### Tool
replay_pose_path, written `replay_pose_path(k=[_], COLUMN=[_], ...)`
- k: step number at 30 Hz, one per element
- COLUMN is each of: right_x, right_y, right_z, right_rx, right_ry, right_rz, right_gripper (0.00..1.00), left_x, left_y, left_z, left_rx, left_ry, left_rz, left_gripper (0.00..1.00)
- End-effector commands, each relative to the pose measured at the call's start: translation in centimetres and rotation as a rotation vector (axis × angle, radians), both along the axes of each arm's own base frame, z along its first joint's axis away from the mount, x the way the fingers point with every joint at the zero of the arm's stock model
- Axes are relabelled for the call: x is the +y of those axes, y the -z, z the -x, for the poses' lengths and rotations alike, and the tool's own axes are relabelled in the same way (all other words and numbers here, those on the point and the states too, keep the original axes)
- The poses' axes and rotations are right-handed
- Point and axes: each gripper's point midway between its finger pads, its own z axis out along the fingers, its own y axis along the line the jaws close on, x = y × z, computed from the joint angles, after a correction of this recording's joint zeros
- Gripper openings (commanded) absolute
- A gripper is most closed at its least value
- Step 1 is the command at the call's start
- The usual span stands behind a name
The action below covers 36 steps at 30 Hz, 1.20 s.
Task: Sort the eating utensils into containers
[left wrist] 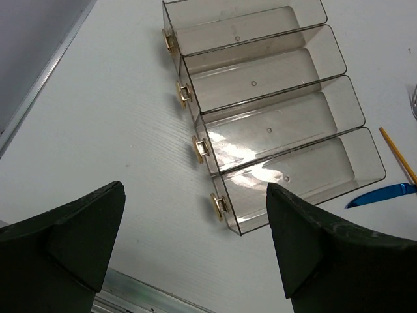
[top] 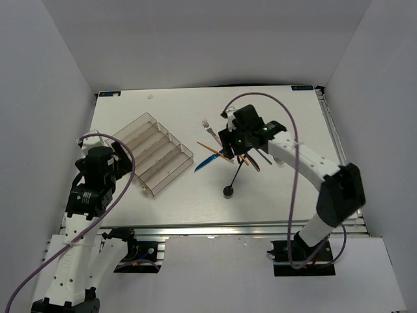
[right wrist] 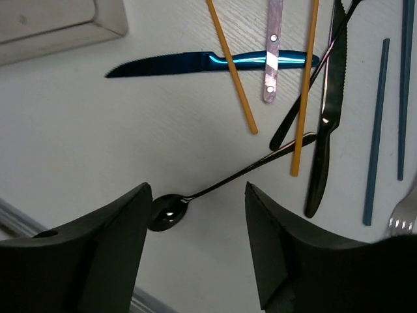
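Right wrist: blue knife (right wrist: 215, 63) serrated; top external: only blue streak.

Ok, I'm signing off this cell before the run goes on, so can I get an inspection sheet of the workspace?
Surface: white table, no spills seen.
Job's things: clear tray, compartments empty; utensils in a crossed pile beside it, among them a black spoon and a blue knife.
Clutter: one pale speck at the far edge, unidentifiable.
Grippers: left gripper open near the tray; right gripper partly open and closing, straddling the spoon's handle.
Cables: purple cables loop off both arms.
Surroundings: white walls on three sides.
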Motion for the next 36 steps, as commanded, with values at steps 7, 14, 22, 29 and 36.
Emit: replay_pose_path(k=[7,14,22,29,36], right_x=[2.7,3.4,3.3,2.9,2.6], right_y=[4.1,7.9,11.8,14.0,14.9], right_z=[-6.2,-7.4,-7.1,-6.7,-5.9], right_rx=[-0.039,-0.003,0.041,0.057,0.061], right_ry=[-0.133,-0.163,-0.185,-0.197,-0.201], right_rz=[0.18,0.238,0.28,0.321,0.339], right_gripper=[0.46,0.41,0.35,0.3,0.06], left_x=[-0.5,-0.5,-0.7,-0.8,-0.8], left_y=[-0.6,-0.7,-0.7,-0.5,-0.4], left_z=[-0.3,-0.2,-0.3,-0.4,-0.4], left_rx=[-0.045,-0.049,-0.05,-0.043,-0.039], left_ry=[0.023,0.024,0.036,0.04,0.04], left_rz=[0.021,0.022,0.027,0.028,0.026], left_gripper=[0.98,0.98,0.98,0.98,0.98])
